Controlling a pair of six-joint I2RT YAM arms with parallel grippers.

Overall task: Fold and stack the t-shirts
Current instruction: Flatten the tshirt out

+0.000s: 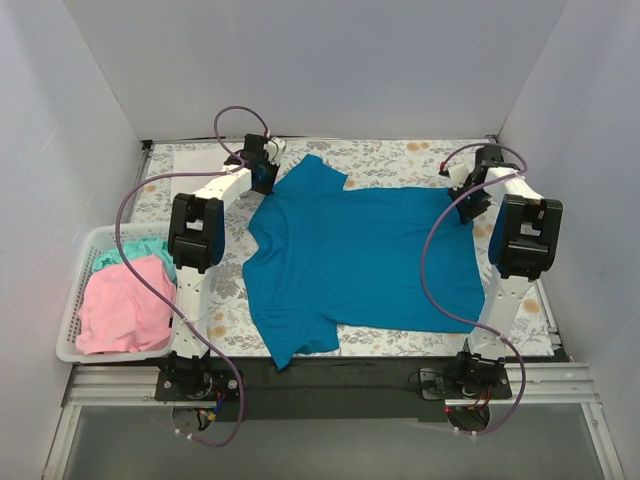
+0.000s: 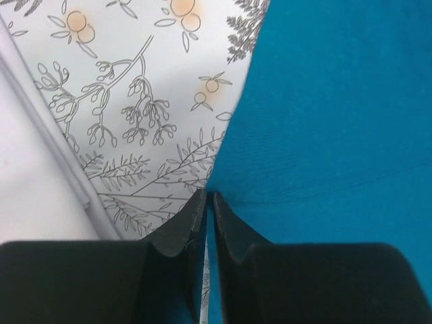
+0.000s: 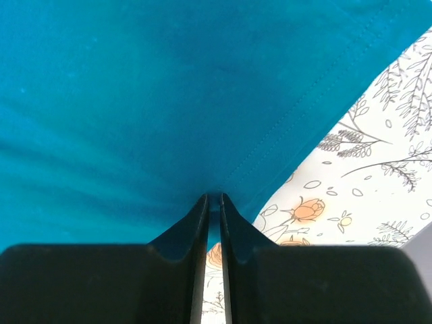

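A teal-blue t-shirt lies spread flat on the flower-print tablecloth, collar side to the left and hem to the right. My left gripper is at the shirt's far left sleeve. In the left wrist view it is shut on the cloth's edge, with teal showing between the fingers. At the shirt's far right corner, my right gripper pinches the stitched hem. The right wrist view shows it shut on that cloth.
A white slatted basket stands at the left edge and holds a pink shirt and a mint green one. A flat white sheet lies at the back left. White walls close in on three sides.
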